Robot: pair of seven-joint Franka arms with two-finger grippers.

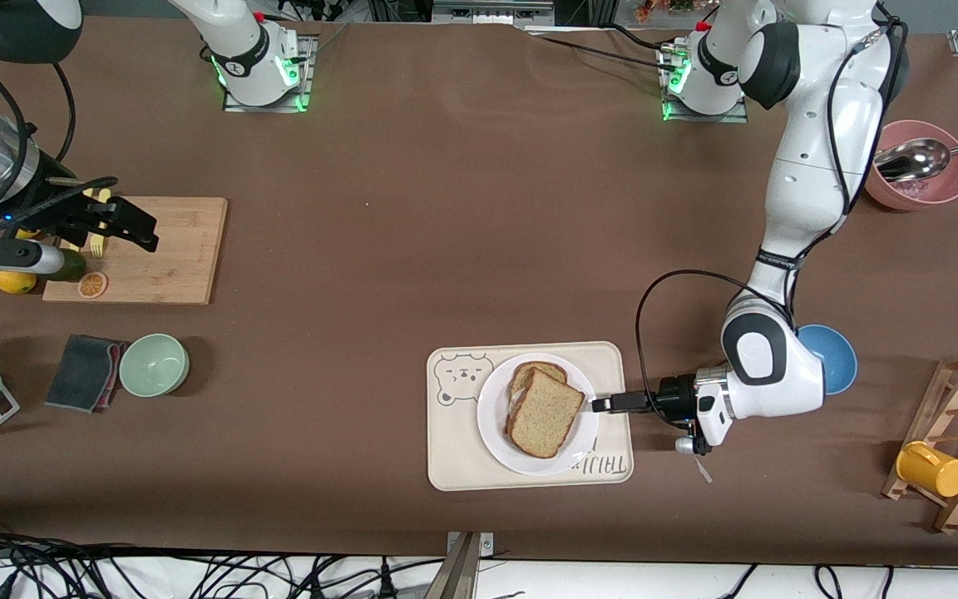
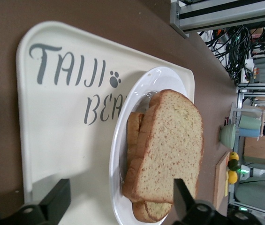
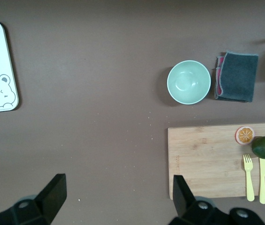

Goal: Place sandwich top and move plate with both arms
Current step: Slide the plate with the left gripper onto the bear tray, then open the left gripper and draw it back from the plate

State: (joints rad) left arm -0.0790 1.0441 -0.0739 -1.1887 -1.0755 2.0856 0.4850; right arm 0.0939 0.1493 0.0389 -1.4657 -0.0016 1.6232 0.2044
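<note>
Left gripper [image 1: 599,405]: jaws spread, low at plate [image 1: 492,416] rim, plate's 3 o'clock in front view, gripping nothing.
Sandwich top [image 1: 544,413]: already on stack, skewed over lower slice, on plate.
Plate: sits on bear-print tray [image 1: 454,466].
Right gripper [image 1: 117,225]: jaws apart, empty, waiting over cutting board [image 1: 180,249].
Risk: one-sided lift by left gripper likely tilts plate; skewed sandwich top could slide off. Rim grip shallow; slip possible.

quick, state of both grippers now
left gripper: open, empty, at the plate rim.
right gripper: open, empty, over the cutting board.
</note>
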